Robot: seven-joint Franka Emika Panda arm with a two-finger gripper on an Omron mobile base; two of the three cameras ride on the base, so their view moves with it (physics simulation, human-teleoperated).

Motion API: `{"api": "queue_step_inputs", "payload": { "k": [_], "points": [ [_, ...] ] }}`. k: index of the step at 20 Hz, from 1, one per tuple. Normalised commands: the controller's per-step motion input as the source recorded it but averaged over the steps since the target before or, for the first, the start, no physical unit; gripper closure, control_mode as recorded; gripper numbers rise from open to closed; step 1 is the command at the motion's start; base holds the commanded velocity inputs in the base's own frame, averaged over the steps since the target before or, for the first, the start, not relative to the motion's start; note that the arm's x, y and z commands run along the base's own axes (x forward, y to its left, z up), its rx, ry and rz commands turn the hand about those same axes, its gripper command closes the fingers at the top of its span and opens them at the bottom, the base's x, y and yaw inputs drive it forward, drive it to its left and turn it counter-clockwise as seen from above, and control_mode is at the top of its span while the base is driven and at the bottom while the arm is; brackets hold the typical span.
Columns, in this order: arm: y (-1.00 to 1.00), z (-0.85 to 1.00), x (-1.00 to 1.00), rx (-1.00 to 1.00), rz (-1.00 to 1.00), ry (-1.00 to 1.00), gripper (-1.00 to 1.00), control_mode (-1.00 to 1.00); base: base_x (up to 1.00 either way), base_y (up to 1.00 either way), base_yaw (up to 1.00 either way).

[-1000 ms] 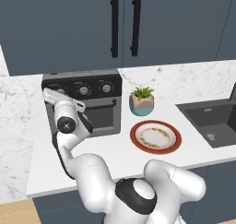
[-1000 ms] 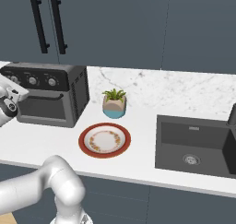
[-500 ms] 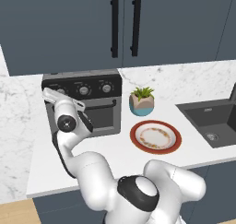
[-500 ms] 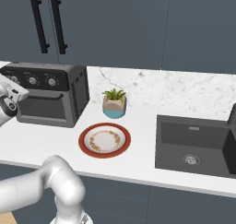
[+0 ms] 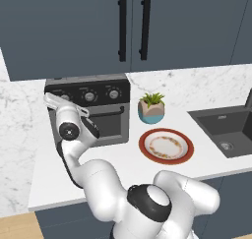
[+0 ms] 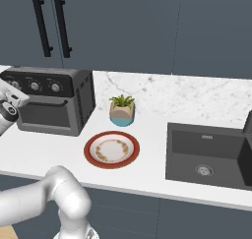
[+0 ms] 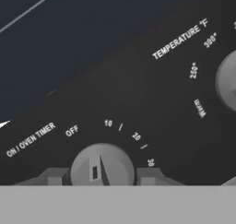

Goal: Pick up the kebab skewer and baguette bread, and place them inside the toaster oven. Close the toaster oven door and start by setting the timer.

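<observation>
Knob (image 7: 101,165) marked "ON / OVEN TIMER"

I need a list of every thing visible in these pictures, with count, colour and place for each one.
toaster oven: 1, grey with black top panel, left end of counter, door shut.
knobs: 3, silver, on that panel; timer knob sits between the fingertips.
plant pot: 1, blue and tan with green leaves, right of the oven.
plate: 1, red rim, pale centre, in front of the plant.
sink: 1, dark, right end.
cabinet handles: 2, black, above.
gripper: 1, dark tips, at the timer knob.
</observation>
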Motion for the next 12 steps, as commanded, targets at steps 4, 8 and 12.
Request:
{"api": "queue_step_inputs", "payload": {
  "k": [4,8,12],
  "points": [
    [0.00,0.00,-0.01,0.04,-0.01,0.00,-1.00,-1.00,0.00,0.00,0.00],
    [0.00,0.00,0.00,0.01,0.00,0.00,-1.00,-1.00,0.00,0.00,0.00],
    [0.00,0.00,0.00,0.03,0.00,0.00,-1.00,-1.00,0.00,0.00,0.00]
  ]
}}
